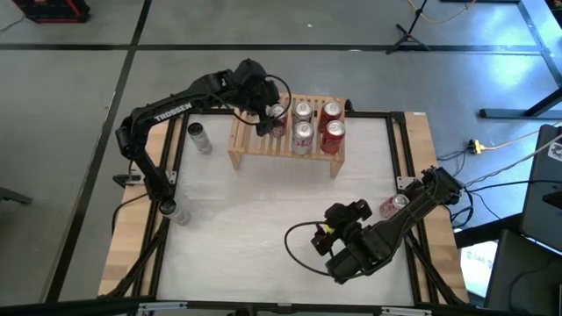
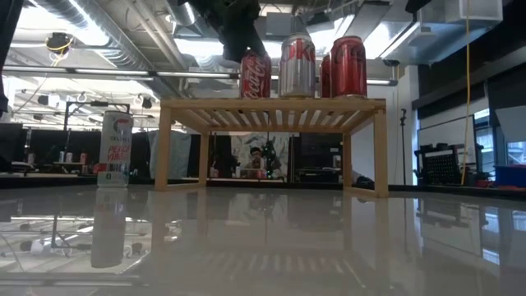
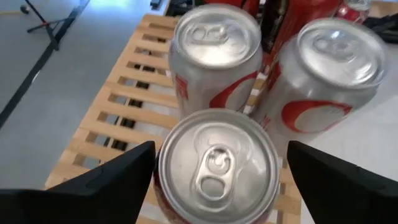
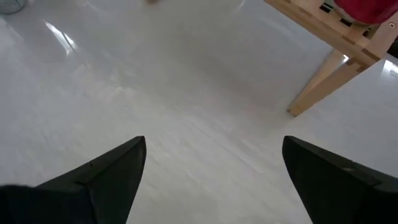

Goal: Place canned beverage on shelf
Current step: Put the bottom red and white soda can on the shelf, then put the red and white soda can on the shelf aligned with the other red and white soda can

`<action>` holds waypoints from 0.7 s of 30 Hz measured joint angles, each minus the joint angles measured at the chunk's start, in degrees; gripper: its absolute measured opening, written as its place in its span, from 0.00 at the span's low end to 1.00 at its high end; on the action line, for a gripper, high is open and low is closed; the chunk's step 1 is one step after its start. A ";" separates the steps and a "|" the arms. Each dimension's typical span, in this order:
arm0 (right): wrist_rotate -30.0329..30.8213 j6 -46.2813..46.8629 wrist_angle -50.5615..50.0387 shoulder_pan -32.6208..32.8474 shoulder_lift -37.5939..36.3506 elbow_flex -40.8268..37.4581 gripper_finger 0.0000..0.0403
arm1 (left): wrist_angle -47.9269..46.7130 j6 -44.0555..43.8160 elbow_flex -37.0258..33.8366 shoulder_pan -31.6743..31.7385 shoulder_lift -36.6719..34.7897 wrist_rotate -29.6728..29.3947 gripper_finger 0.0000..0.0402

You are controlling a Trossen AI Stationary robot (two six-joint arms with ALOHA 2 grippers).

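Cans mostly shelved, 1 just set down.
Left pincer [image 3: 214, 171], fingers apart, straddles a red-and-silver drink can [image 1: 277, 115] standing on the low light-wood slatted shelf [image 1: 250, 140]; 3 cans wait on the tabletop [image 1: 263, 219].

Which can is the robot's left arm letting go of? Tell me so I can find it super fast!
Find the low wooden shelf at the table's far edge, with five cans on top. The one you want is the red can at the left end of the group, sitting between the open fingers of the left end effector. Its neighbours stand in pairs; this one is alone, with bare slats on its other side.
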 joint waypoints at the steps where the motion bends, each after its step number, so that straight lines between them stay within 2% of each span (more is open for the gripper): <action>1: -0.02 0.00 -0.15 0.00 0.00 0.00 0.90 | 0.45 0.05 0.00 -0.16 0.00 0.17 0.88; 6: -1.17 -0.02 -0.69 0.00 0.00 0.00 0.90 | -0.89 -0.26 2.59 -1.29 -0.05 -3.80 0.88; 10: -3.24 -0.10 -1.76 0.00 0.02 0.00 0.90 | -4.48 0.00 8.37 -1.64 -0.20 -6.12 0.88; 15: -4.30 -1.81 -1.66 0.04 -2.22 -0.04 0.90 | -11.04 -1.40 15.95 -2.29 -0.76 -6.23 0.88; 18: -3.87 -4.27 -1.76 0.02 -5.24 -0.04 0.90 | -15.14 -1.85 15.66 -3.12 -3.52 -6.24 0.88; 21: -4.43 -7.43 -1.72 0.02 -7.22 -0.02 0.90 | -15.66 -3.53 10.94 -3.72 -7.87 -6.47 0.88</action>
